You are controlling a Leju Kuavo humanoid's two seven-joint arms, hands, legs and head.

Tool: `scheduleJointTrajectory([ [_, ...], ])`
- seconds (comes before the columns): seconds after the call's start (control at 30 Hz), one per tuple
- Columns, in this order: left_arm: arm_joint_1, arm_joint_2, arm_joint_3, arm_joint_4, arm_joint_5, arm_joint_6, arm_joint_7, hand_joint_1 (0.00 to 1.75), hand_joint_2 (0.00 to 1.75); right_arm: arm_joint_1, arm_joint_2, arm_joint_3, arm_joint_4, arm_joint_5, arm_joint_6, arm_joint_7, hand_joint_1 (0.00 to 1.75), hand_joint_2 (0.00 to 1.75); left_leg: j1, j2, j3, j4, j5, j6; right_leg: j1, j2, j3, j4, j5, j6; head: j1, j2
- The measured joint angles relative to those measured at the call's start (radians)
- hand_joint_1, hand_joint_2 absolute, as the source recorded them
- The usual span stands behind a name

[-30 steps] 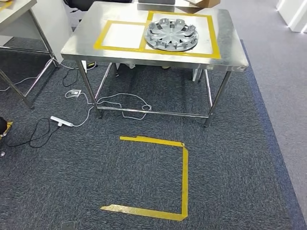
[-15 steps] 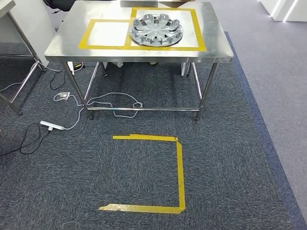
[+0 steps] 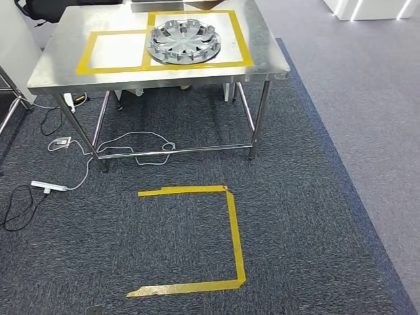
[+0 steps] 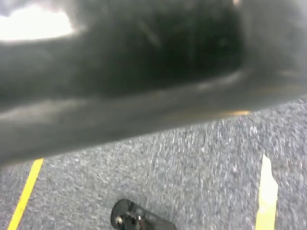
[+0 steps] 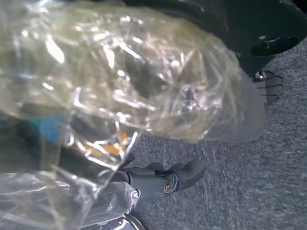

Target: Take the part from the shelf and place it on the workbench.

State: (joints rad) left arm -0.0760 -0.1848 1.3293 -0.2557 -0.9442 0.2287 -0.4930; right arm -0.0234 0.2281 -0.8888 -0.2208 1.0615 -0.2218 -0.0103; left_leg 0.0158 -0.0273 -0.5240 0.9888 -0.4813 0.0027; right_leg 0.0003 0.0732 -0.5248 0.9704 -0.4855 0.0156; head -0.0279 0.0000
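Plastic-wrapped part [image 5: 119, 91] held by right robot hand [image 5: 159, 181].
Left robot hand's state: cannot tell. Hubcap [image 3: 184, 41] lies on steel surface [image 3: 59, 56].

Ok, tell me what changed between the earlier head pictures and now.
The whole head view slid left: the camera turned, not the things. The wheel cover lies as before in its taped box on the steel table, and the floor tape is unmoved. Nothing was grasped or released.

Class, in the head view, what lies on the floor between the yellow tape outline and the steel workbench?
Bare dark carpet separates the tape outline from the workbench; a white cable loops on the floor beneath the bench.
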Motion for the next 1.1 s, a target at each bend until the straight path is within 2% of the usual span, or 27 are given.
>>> scheduleJointTrajectory([
  [0.07, 0.000, 0.000, 0.000, 0.000, 0.000, 0.000, 0.000, 0.00, 0.00, 0.002, 0.000, 0.000, 0.000, 0.000, 0.001, 0.003, 0.00, 0.00, 0.002, 0.013, -0.001, -0.003, 0.006, 0.014, -0.002, -0.019, -0.015, 0.032, -0.023, 0.010, 0.003, 0.000],
  [0.1, 0.000, 0.000, 0.000, 0.000, 0.000, 0.000, 0.000, 0.00, 0.00, 0.001, 0.000, 0.000, 0.000, 0.000, 0.001, 0.003, 0.00, 0.00, 0.003, 0.021, -0.002, -0.005, 0.007, 0.019, -0.003, -0.035, -0.036, 0.076, -0.051, 0.014, 0.006, 0.000],
  [0.17, 0.003, 0.000, 0.000, 0.000, -0.001, 0.000, 0.000, 0.00, 0.00, 0.000, 0.000, 0.001, 0.001, 0.000, 0.001, 0.005, 0.00, 0.00, 0.002, 0.037, -0.005, -0.004, 0.007, 0.022, -0.004, -0.059, -0.107, 0.219, -0.123, 0.023, 0.011, 0.000],
  [0.2, 0.004, 0.000, 0.000, 0.000, -0.001, 0.000, 0.000, 0.00, 0.00, 0.000, 0.000, 0.001, 0.001, 0.000, 0.001, 0.005, 0.00, 0.00, 0.002, 0.046, -0.006, -0.004, 0.006, 0.022, -0.005, -0.063, -0.138, 0.279, -0.144, 0.025, 0.011, 0.000],
  [0.23, 0.004, 0.000, 0.000, 0.000, -0.001, 0.000, 0.000, 0.00, 0.00, 0.001, 0.000, 0.001, 0.001, 0.000, 0.001, 0.005, 0.00, 0.00, 0.001, 0.054, -0.005, -0.004, 0.005, 0.022, -0.005, -0.064, -0.155, 0.309, -0.146, 0.026, 0.010, 0.000],
  [0.27, 0.004, 0.000, 0.000, 0.000, -0.001, 0.000, 0.000, 0.00, 0.00, 0.003, 0.000, 0.001, 0.001, 0.000, 0.001, 0.006, 0.00, 0.00, 0.002, 0.061, -0.004, -0.004, 0.004, 0.021, -0.006, -0.066, -0.148, 0.293, -0.126, 0.026, 0.011, 0.000],
  [0.33, 0.002, -0.001, 0.000, 0.000, -0.001, 0.000, 0.001, 0.00, 0.00, 0.003, 0.000, 0.001, 0.001, 0.000, 0.002, 0.007, 0.00, 0.00, 0.002, 0.072, 0.002, -0.004, 0.000, 0.018, -0.005, -0.084, -0.084, 0.164, -0.052, 0.019, 0.011, 0.000],
  [0.37, 0.002, -0.002, 0.000, 0.000, -0.001, 0.000, 0.002, 0.00, 0.00, 0.002, 0.000, 0.001, 0.001, 0.000, 0.003, 0.008, 0.00, 0.00, 0.000, 0.077, 0.005, -0.002, -0.003, 0.014, -0.003, -0.099, -0.049, 0.093, -0.023, 0.014, 0.011, 0.000],
  [0.4, 0.002, -0.003, 0.000, 0.000, -0.001, 0.000, 0.002, 0.00, 0.00, 0.000, 0.000, 0.001, 0.001, 0.001, 0.004, 0.010, 0.00, 0.00, -0.002, 0.082, 0.007, -0.002, -0.006, 0.009, -0.001, -0.110, -0.025, 0.042, -0.006, 0.009, 0.010, 0.000],
  [0.43, 0.002, -0.003, 0.000, 0.000, -0.001, 0.000, 0.003, 0.00, 0.00, -0.002, 0.000, 0.002, 0.001, 0.002, 0.006, 0.011, 0.00, 0.00, -0.004, 0.087, 0.010, -0.002, -0.008, 0.003, 0.002, -0.116, -0.014, 0.015, -0.001, 0.004, 0.009, 0.000],
  [0.5, 0.001, -0.004, 0.000, 0.000, -0.002, 0.000, 0.004, 0.00, 0.00, -0.002, 0.000, 0.002, 0.002, 0.004, 0.008, 0.013, 0.00, 0.00, -0.004, 0.098, 0.014, -0.006, -0.010, -0.010, 0.005, -0.105, -0.014, 0.007, 0.001, -0.006, 0.007, 0.000],
  [0.57, 0.000, -0.005, 0.000, 0.000, -0.002, 0.000, 0.004, 0.00, 0.00, 0.000, 0.000, 0.002, 0.002, 0.006, 0.011, 0.014, 0.00, 0.00, -0.001, 0.088, 0.010, 0.012, -0.028, -0.021, 0.001, -0.092, -0.007, 0.000, 0.008, -0.019, 0.005, 0.000],
  [0.6, 0.000, -0.004, 0.001, 0.000, -0.002, 0.000, 0.004, 0.00, 0.00, 0.000, 0.001, 0.002, 0.002, 0.008, 0.013, 0.015, 0.00, 0.00, 0.000, 0.075, -0.004, 0.049, -0.055, -0.025, -0.001, -0.085, -0.003, -0.004, 0.012, -0.025, 0.003, 0.000],
  [0.67, 0.001, -0.004, 0.001, 0.000, -0.002, 0.000, 0.005, 0.00, 0.00, -0.001, 0.001, 0.002, 0.002, 0.009, 0.015, 0.016, 0.00, 0.00, 0.002, 0.045, -0.061, 0.178, -0.126, -0.029, -0.002, -0.071, -0.001, -0.005, 0.014, -0.032, -0.003, 0.000],
  [0.7, 0.003, -0.004, 0.001, 0.000, -0.002, 0.000, 0.006, 0.00, 0.00, 0.000, 0.001, 0.002, 0.002, 0.010, 0.016, 0.016, 0.00, 0.00, 0.002, 0.039, -0.091, 0.242, -0.151, -0.031, -0.001, -0.063, -0.001, -0.004, 0.014, -0.033, -0.003, 0.000],
  [0.73, 0.004, -0.003, 0.001, 0.000, -0.002, 0.000, 0.006, 0.00, 0.00, 0.000, 0.001, 0.002, 0.002, 0.010, 0.017, 0.016, 0.00, 0.00, 0.002, 0.036, -0.111, 0.279, -0.156, -0.031, 0.000, -0.054, -0.001, -0.004, 0.013, -0.034, -0.003, 0.000],
  [0.77, 0.005, -0.003, 0.001, 0.000, -0.002, 0.001, 0.006, 0.00, 0.00, 0.001, 0.001, 0.002, 0.002, 0.010, 0.017, 0.016, 0.00, 0.00, 0.002, 0.035, -0.115, 0.280, -0.139, -0.030, 0.001, -0.044, 0.001, -0.002, 0.012, -0.034, -0.003, 0.000],
  [0.8, 0.005, -0.003, 0.002, 0.000, -0.002, 0.001, 0.006, 0.00, 0.00, 0.001, 0.001, 0.002, 0.002, 0.010, 0.017, 0.016, 0.00, 0.00, 0.002, 0.032, -0.102, 0.242, -0.104, -0.028, 0.001, -0.033, 0.002, -0.001, 0.011, -0.033, -0.003, 0.000],
  [0.87, 0.005, -0.002, 0.002, 0.000, -0.002, 0.001, 0.007, 0.00, 0.00, 0.000, 0.001, 0.002, 0.002, 0.010, 0.018, 0.017, 0.00, 0.00, 0.002, 0.006, -0.052, 0.113, -0.024, -0.019, 0.003, -0.014, 0.002, 0.006, 0.007, -0.028, -0.003, 0.000],
  [0.9, 0.005, -0.002, 0.002, 0.000, -0.002, 0.001, 0.007, 0.00, 0.00, -0.002, 0.001, 0.002, 0.002, 0.011, 0.018, 0.017, 0.00, 0.00, 0.002, -0.009, -0.031, 0.059, -0.004, -0.015, 0.004, -0.005, -0.001, 0.011, 0.004, -0.024, -0.003, 0.000],
  [0.97, 0.004, -0.001, 0.004, 0.000, -0.003, 0.001, 0.007, 0.00, 0.00, -0.003, 0.001, 0.002, 0.003, 0.012, 0.018, 0.021, 0.00, 0.00, 0.000, -0.024, -0.016, 0.017, 0.001, -0.009, 0.003, 0.009, -0.011, 0.017, 0.002, -0.013, -0.002, 0.000],
  [1.03, 0.003, -0.002, 0.004, 0.000, -0.003, 0.000, 0.008, 0.00, 0.00, 0.000, 0.001, 0.002, 0.003, 0.012, 0.018, 0.025, 0.00, 0.00, 0.001, -0.012, -0.014, 0.009, 0.001, 0.000, 0.000, 0.015, -0.020, 0.019, 0.001, -0.001, -0.002, 0.000],
  [1.1, 0.001, -0.003, 0.004, 0.000, -0.002, 0.000, 0.008, 0.00, 0.00, 0.001, 0.001, 0.002, 0.003, 0.012, 0.018, 0.027, 0.00, 0.00, 0.005, 0.001, -0.012, 0.003, 0.004, 0.011, 0.000, -0.002, -0.033, 0.040, -0.016, 0.009, 0.002, 0.000],
])
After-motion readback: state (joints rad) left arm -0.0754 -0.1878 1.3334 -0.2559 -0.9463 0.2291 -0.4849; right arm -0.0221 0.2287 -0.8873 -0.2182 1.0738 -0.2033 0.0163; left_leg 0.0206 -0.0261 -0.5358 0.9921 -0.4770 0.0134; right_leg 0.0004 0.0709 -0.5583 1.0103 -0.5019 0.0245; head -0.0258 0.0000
